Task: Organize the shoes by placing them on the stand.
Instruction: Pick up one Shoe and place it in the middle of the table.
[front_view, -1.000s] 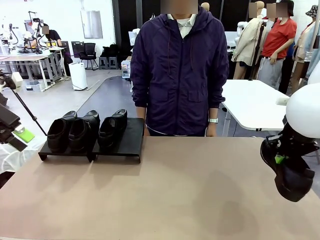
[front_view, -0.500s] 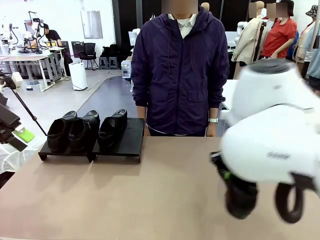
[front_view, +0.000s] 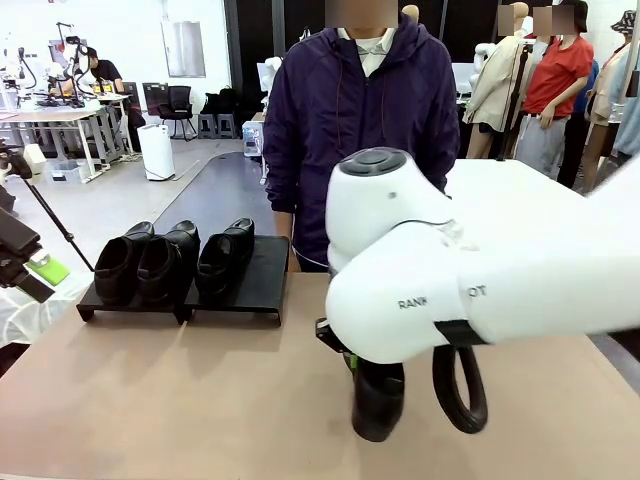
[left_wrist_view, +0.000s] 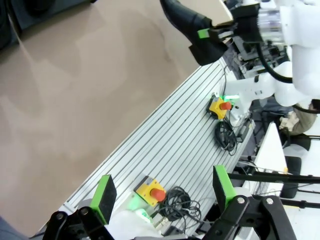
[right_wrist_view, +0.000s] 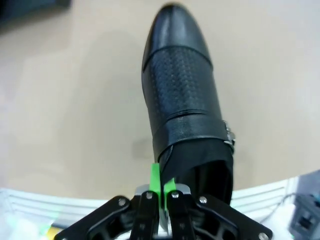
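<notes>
The right gripper (right_wrist_view: 161, 192), jaws pinched on the collar of the fourth shoe (right_wrist_view: 186, 117), carries it above mid-table toward ten o'clock, where the stand (front_view: 262, 275) offers a free slot beside three shoes (front_view: 170, 262), while the left gripper (left_wrist_view: 162, 192) hangs wide open.

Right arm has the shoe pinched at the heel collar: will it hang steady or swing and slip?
Likely to swing: the right gripper pinches only the thin collar, so the shoe hangs toe-down. The glossy leather may slip. The upper looks stiff, so sagging seems unlikely.
</notes>
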